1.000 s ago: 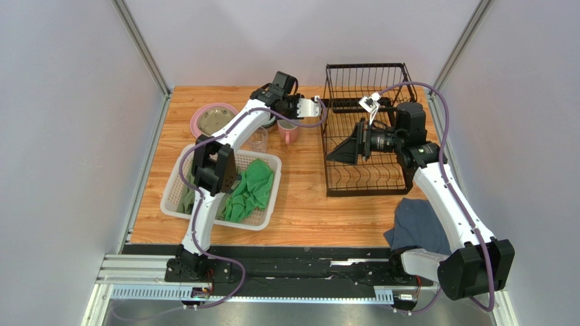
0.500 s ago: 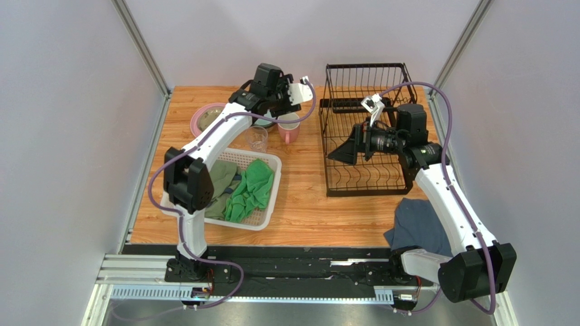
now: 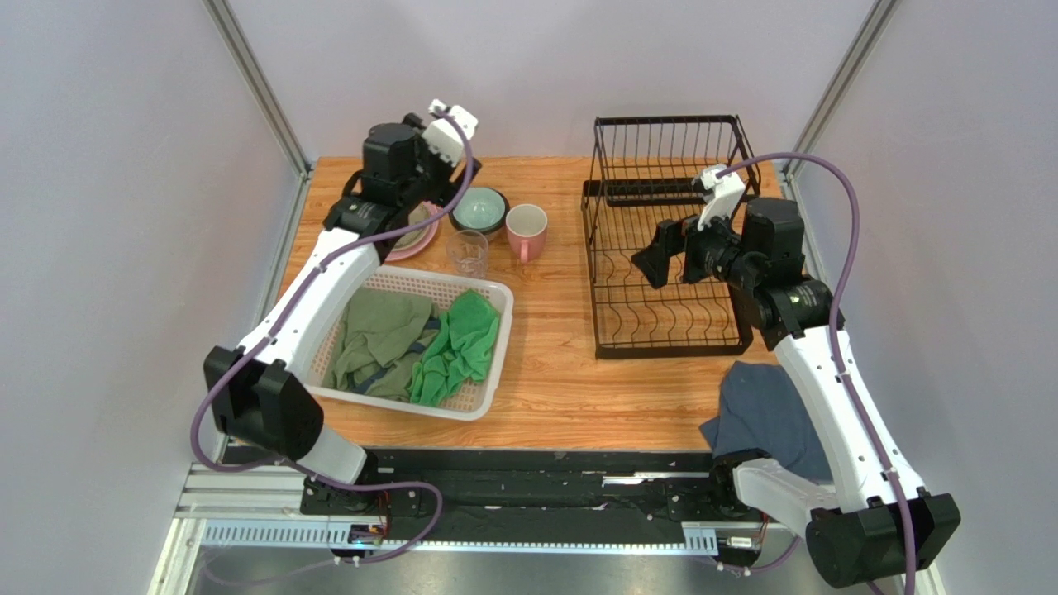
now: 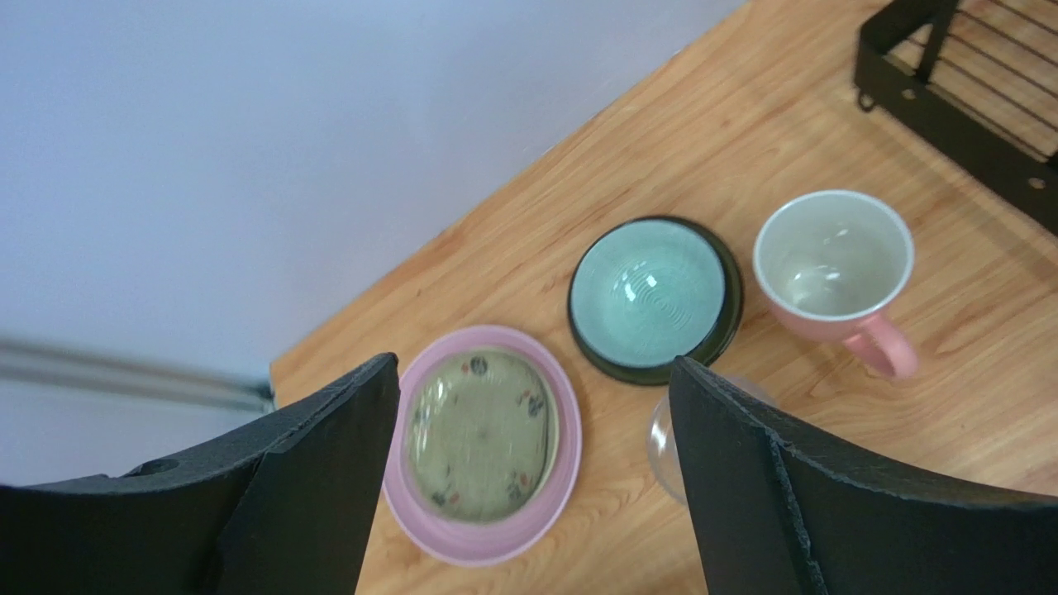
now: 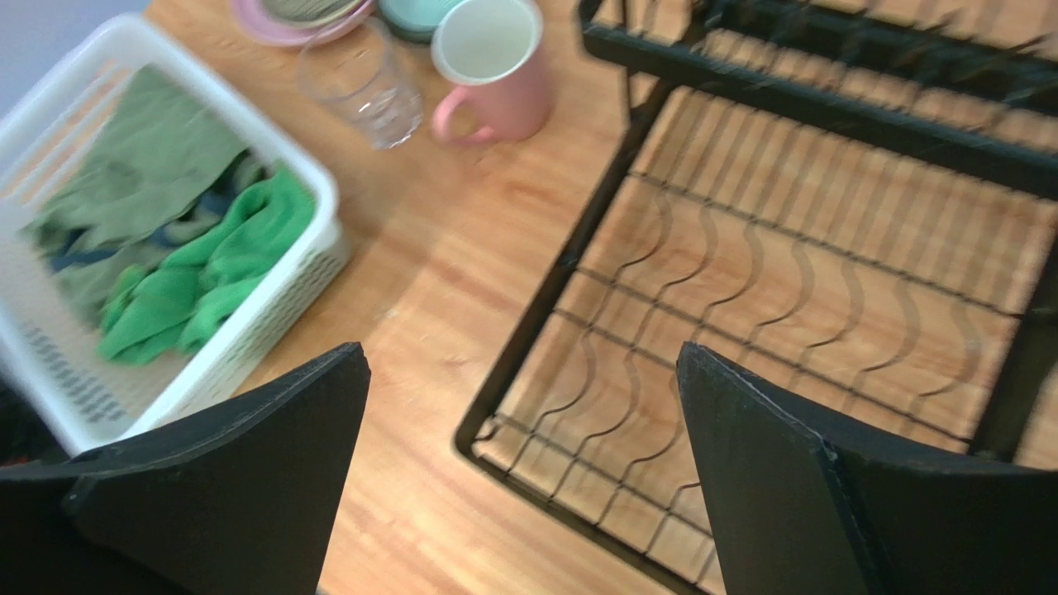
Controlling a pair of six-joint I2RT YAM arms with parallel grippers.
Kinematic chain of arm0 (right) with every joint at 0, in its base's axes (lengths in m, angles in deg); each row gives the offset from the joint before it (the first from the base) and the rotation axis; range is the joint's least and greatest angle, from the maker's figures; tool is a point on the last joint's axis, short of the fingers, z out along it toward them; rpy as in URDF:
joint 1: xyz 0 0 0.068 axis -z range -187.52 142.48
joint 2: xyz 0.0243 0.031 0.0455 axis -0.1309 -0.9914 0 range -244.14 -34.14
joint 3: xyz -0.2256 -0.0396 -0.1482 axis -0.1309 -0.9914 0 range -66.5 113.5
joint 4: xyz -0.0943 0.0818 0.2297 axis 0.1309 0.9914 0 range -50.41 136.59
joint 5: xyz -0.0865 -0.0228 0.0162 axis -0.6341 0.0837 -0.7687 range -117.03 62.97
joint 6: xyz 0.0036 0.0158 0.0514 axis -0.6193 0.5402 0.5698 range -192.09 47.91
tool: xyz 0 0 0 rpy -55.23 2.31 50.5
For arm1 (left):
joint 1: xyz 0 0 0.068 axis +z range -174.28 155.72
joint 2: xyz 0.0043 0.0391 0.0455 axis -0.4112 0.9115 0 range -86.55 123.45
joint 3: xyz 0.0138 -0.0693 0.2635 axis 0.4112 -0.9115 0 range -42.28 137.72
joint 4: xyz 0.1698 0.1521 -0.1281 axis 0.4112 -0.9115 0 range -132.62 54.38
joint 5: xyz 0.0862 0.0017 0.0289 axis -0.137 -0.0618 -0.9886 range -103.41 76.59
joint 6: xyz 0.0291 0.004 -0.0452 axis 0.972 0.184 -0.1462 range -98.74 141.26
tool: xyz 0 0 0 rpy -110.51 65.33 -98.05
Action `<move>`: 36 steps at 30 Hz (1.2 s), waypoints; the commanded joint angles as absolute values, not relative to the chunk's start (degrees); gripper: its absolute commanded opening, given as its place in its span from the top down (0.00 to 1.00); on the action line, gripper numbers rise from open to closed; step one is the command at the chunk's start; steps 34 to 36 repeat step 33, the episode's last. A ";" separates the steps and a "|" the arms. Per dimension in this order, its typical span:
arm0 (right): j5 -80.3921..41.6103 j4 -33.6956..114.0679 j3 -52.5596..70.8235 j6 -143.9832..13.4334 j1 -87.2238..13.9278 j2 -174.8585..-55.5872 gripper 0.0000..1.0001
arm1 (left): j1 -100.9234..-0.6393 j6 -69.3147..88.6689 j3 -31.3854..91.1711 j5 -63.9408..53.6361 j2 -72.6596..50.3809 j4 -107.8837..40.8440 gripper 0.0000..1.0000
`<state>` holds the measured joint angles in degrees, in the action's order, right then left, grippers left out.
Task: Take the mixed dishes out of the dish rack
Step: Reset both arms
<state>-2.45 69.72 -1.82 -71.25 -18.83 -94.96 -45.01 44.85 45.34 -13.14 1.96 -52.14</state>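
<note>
The black wire dish rack (image 3: 596, 288) stands at the right with nothing in it; it also shows in the right wrist view (image 5: 553, 291). The dishes stand on the table left of it. A cream plate (image 4: 478, 434) lies on the pink plate (image 4: 487, 548). Beside them are the teal bowl (image 4: 652, 291), the pink mug (image 4: 832, 254) and the clear glass cup (image 3: 468, 252). My left gripper (image 4: 534, 366) is open and empty above the plates, high at the back left (image 3: 416, 186). My right gripper (image 3: 658, 258) is open and empty above the rack's lower tray (image 5: 522, 353). No grey plate is in view.
A white mesh basket (image 3: 492, 362) with green cloths (image 3: 453, 347) sits at the front left. A dark blue-grey cloth (image 3: 758, 409) lies at the front right. Grey walls close in the table on three sides.
My left arm has swung left, from near the pink mug to above the plates. My right gripper has shifted a little toward the back of the rack.
</note>
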 commanded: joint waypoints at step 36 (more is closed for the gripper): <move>-39.34 48.91 -5.94 -79.65 -22.20 -89.86 0.05 | -34.57 30.75 18.37 -14.38 -28.18 -38.70 0.03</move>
